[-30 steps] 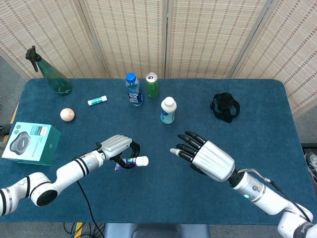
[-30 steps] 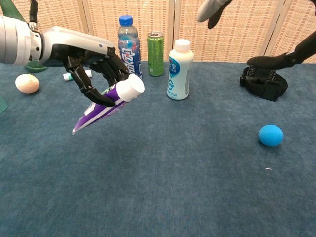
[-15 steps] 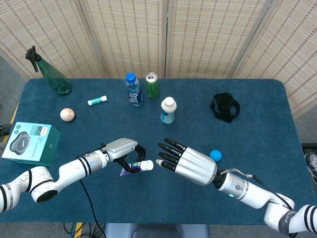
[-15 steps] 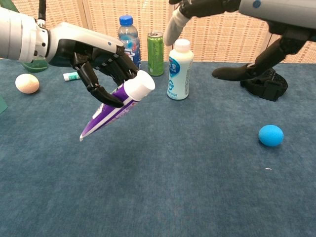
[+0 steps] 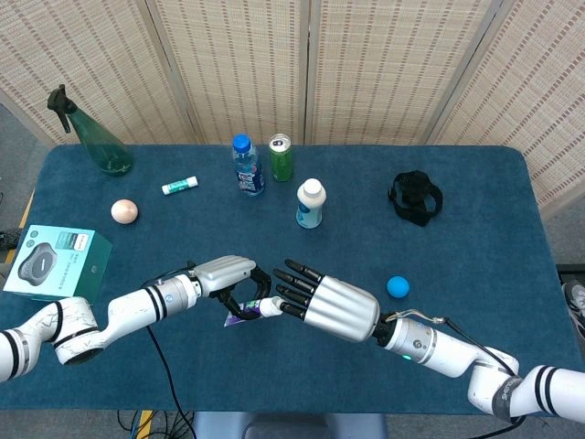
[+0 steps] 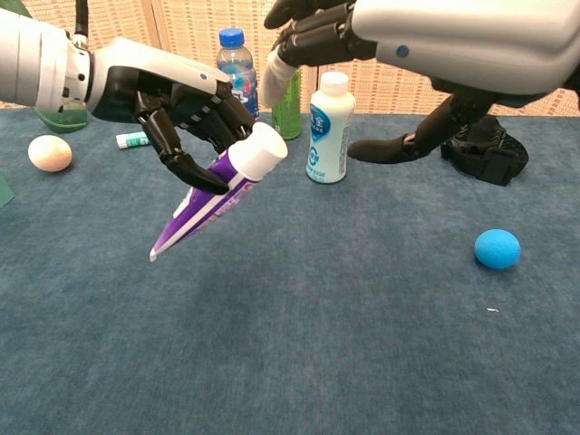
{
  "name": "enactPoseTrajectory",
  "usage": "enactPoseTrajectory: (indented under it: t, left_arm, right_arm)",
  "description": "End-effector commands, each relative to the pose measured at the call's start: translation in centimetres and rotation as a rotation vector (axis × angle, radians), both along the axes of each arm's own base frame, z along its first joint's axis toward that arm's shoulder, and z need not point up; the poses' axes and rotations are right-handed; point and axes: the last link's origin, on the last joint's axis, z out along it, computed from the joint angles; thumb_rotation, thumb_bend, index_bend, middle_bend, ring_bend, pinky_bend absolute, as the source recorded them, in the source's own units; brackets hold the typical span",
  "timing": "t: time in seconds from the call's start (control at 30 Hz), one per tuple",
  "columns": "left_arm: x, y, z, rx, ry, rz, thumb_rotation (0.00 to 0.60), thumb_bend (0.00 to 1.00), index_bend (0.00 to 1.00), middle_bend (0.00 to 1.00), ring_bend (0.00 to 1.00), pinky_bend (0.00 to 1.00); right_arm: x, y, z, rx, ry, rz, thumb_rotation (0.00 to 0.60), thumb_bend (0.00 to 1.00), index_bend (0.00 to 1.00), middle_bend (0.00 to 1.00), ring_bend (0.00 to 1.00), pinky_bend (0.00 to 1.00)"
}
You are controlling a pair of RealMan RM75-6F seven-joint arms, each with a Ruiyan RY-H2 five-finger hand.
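My left hand [image 5: 227,274] [image 6: 181,109] grips a purple tube with a white cap [image 6: 217,195] [image 5: 257,308], held above the blue table with the cap pointing right and up. My right hand [image 5: 329,304] [image 6: 399,36] is open, fingers spread and pointing left. Its fingertips [image 5: 281,297] are right at the tube's cap. In the chest view the right hand hangs just above and to the right of the cap, thumb [image 6: 390,145] stretched below.
A blue ball [image 5: 397,286] [image 6: 497,247] lies right of the hands. At the back stand a white bottle [image 5: 310,203], a green can [image 5: 281,156], a water bottle [image 5: 247,165] and a black strap [image 5: 416,197]. On the left are an egg [image 5: 123,211], a teal box [image 5: 57,263], a glue stick [image 5: 179,186] and a spray bottle [image 5: 96,137].
My right hand has moved left across the table until its fingertips reach the tube's cap, uncovering the blue ball. My left hand has carried the tube slightly right and up.
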Motion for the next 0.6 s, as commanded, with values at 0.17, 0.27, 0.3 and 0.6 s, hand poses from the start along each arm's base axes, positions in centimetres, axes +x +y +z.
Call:
enactPoseTrajectory:
  t: [0.17, 0.27, 0.3, 0.6]
  left_arm:
    - [0.4, 0.3, 0.1, -0.032, -0.024, -0.012, 0.6, 0.37, 0.57, 0.58, 0.33, 0.22]
    - [0.4, 0.5, 0.1, -0.04, -0.027, -0.014, 0.6, 0.37, 0.57, 0.58, 0.33, 0.22]
    - [0.4, 0.5, 0.1, -0.044, -0.028, -0.013, 0.6, 0.37, 0.57, 0.58, 0.33, 0.22]
    - [0.6, 0.7, 0.1, -0.065, -0.038, -0.013, 0.6, 0.37, 0.58, 0.58, 0.33, 0.22]
  right_arm:
    - [0.6, -0.2, -0.7, -0.006, -0.015, 0.019, 0.6, 0.22, 0.33, 0.32, 0.12, 0.16]
    - [0.8, -0.3, -0.9, -0.007, -0.017, 0.021, 0.6, 0.22, 0.33, 0.32, 0.12, 0.16]
    - [0.9, -0.3, -0.9, -0.004, -0.016, 0.019, 0.6, 0.22, 0.33, 0.32, 0.12, 0.16]
    - [1.2, -0.5, -1.4, 0.0, -0.015, 0.019, 0.6, 0.21, 0.34, 0.33, 0.12, 0.16]
